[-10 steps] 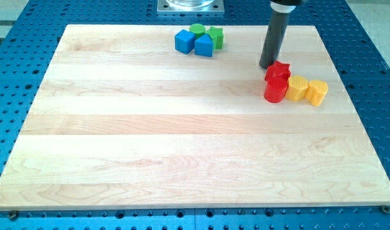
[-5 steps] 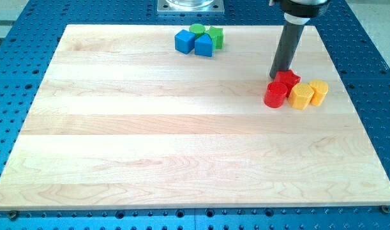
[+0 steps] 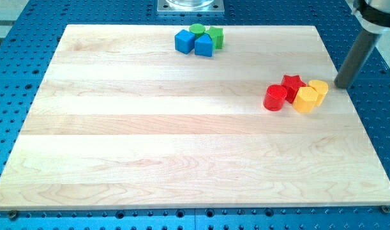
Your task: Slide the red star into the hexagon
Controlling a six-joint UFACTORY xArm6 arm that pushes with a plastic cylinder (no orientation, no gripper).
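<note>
The red star [image 3: 293, 83] lies at the board's right side, touching a red cylinder [image 3: 275, 98] at its lower left and a yellow hexagon [image 3: 304, 99] at its lower right. A second yellow block [image 3: 318, 90] sits just right of the star, against the hexagon. My tip [image 3: 341, 85] is to the right of this cluster, a short gap from the second yellow block, at the board's right edge. It touches no block.
At the view's top centre a cluster holds a blue cube [image 3: 184, 41], another blue block [image 3: 203, 45], a green cylinder [image 3: 196, 29] and a green star [image 3: 215, 36]. The wooden board [image 3: 182, 140] lies on a blue perforated table [image 3: 3, 76].
My tip moved from the star's upper left to the right, past the cluster. The red star slid right, up against the yellow blocks; the hexagon shifted slightly.
</note>
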